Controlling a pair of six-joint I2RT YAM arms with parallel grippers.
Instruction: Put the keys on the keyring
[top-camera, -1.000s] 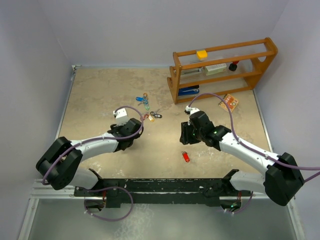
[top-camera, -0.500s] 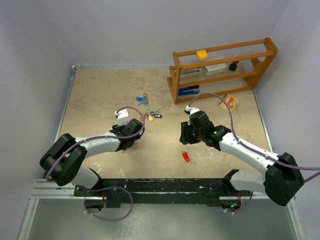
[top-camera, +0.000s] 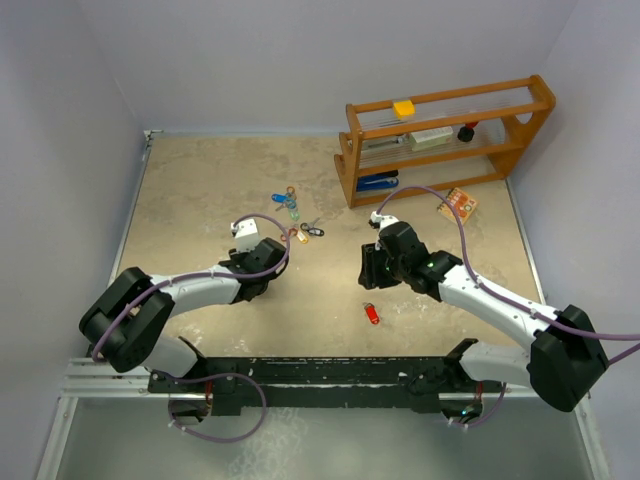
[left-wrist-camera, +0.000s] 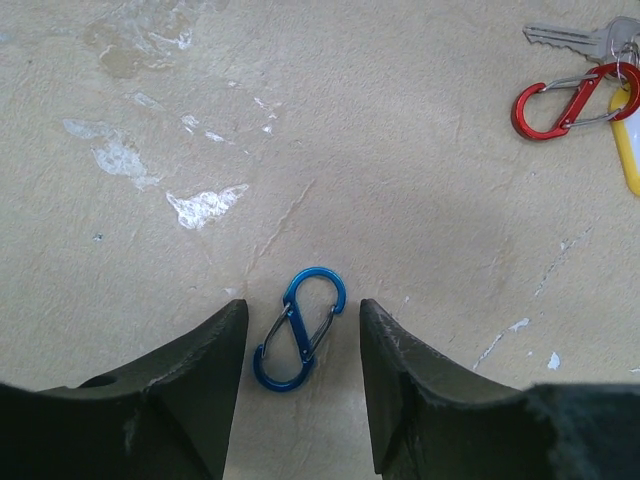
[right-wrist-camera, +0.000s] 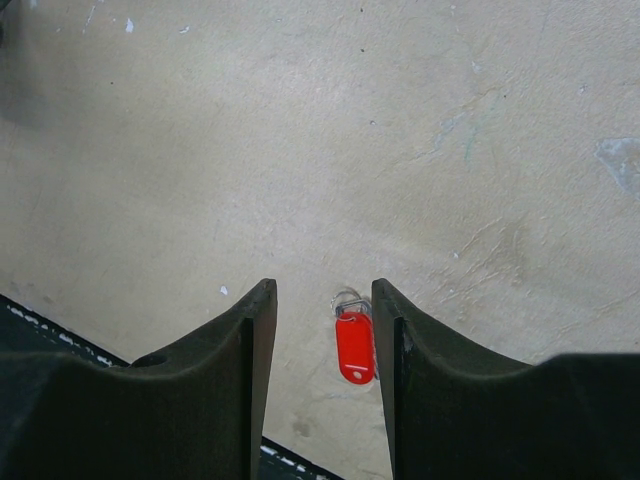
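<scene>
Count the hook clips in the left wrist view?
2. A blue clip lies low in the middle; a red clip lies top right, by a key. More may be out of view.

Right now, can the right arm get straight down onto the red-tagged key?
Probably yes. The right gripper is open, and the red-tagged key lies on the table in line with the gap between its fingers, with nothing else near it.
</scene>
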